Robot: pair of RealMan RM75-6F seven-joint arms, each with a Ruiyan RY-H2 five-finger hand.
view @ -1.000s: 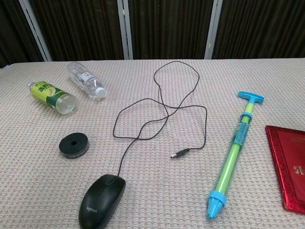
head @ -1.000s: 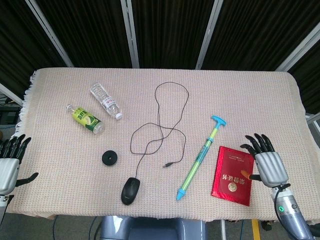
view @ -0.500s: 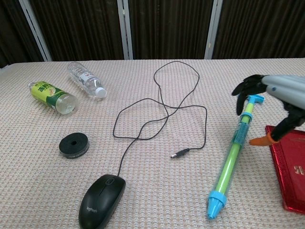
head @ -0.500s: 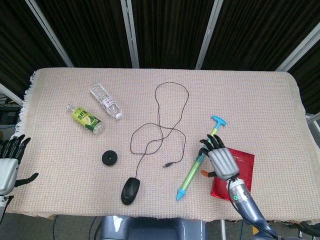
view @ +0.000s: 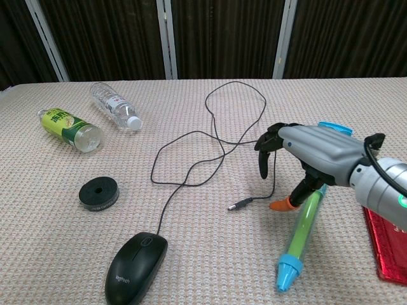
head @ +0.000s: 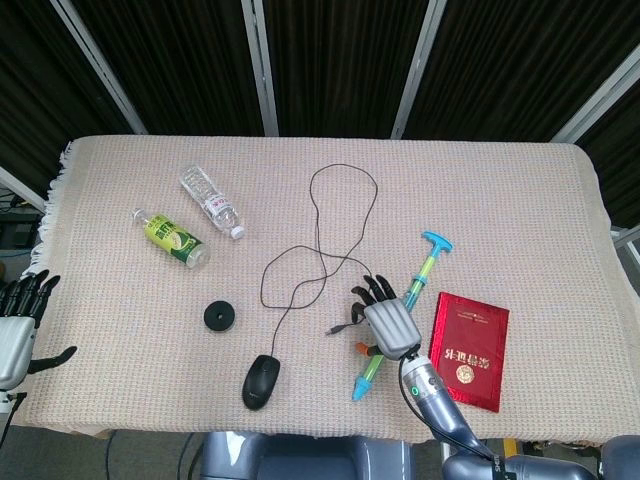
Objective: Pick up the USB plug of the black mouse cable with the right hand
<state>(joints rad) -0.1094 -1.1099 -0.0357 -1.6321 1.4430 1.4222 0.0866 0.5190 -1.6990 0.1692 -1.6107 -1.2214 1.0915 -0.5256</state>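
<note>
Your right hand (head: 388, 323) has swept left from the red booklet (head: 467, 351), across the pump toy (head: 398, 318). From the head camera, it hovers open and empty just right of the USB plug (head: 337, 329).

From the chest camera, the USB plug (view: 240, 204) lies below its spread fingers (view: 264, 155). Lower thumb and fingers astride it, then pinch.

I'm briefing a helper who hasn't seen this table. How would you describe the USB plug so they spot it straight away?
Start at the black mouse near the table's front edge and follow its thin black cable through its loops to the free end. The USB plug lies there on the cloth, just left of the right hand and the green and blue pump. It is the only small metal-tipped stub.
</note>
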